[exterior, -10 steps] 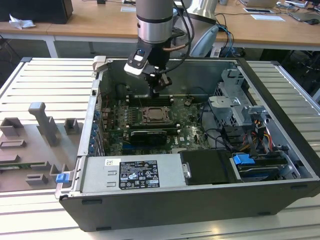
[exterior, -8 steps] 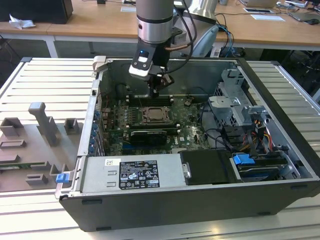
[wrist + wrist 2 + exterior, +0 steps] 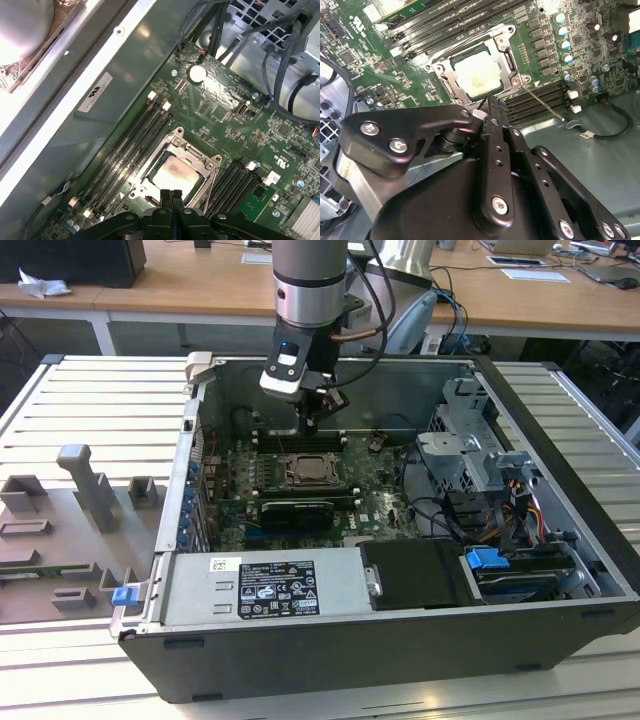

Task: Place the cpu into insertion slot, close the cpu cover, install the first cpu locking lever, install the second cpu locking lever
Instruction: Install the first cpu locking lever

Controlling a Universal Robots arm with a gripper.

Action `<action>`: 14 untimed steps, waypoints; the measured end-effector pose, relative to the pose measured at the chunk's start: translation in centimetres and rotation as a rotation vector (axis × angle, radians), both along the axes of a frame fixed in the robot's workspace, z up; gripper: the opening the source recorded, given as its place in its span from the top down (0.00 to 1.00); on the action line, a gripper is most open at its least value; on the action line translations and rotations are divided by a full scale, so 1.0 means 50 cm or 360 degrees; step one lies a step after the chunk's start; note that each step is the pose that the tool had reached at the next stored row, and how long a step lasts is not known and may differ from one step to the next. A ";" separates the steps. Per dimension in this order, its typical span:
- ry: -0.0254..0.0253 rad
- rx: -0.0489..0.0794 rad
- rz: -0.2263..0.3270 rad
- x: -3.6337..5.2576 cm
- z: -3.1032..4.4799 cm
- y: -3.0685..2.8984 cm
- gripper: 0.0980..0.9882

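At the exterior view's left we see grey fixture blocks (image 3: pixel 85 490) on the slatted worktop (image 3: pixel 60 640), then the open computer case (image 3: pixel 400 650). Near its middle the tool (image 3: pixel 313 425) hangs over the green board (image 3: pixel 372 482), its fingers (image 3: pixel 165 196) pressed together with nothing between them. The cpu (image 3: pixel 479 74) lies in the insertion slot (image 3: pixel 509 59), the cpu cover (image 3: pixel 448 76) shut around it. The tips hang above the cover's edge, not touching it. A thin lever rod (image 3: pixel 545 102) slants off the slot's corner.

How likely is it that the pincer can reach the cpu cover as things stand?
Probably yes: the pincer hangs close above the cpu cover, lying flat over the cpu, with nothing between them.
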State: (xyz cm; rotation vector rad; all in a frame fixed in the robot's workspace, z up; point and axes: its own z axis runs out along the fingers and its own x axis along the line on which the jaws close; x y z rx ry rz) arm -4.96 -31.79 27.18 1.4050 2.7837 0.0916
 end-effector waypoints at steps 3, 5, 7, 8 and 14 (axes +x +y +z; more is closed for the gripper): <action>0.00000 0.0000 0.0017 0.000 0.000 0.000 0.99; -0.00001 0.0000 0.0039 0.000 -0.001 0.000 0.99; 0.00000 0.0000 0.0065 0.000 -0.001 0.000 0.99; -0.00001 0.0000 0.0077 0.000 -0.001 0.000 0.99; -0.00001 0.0000 0.0183 -0.001 -0.001 0.000 0.99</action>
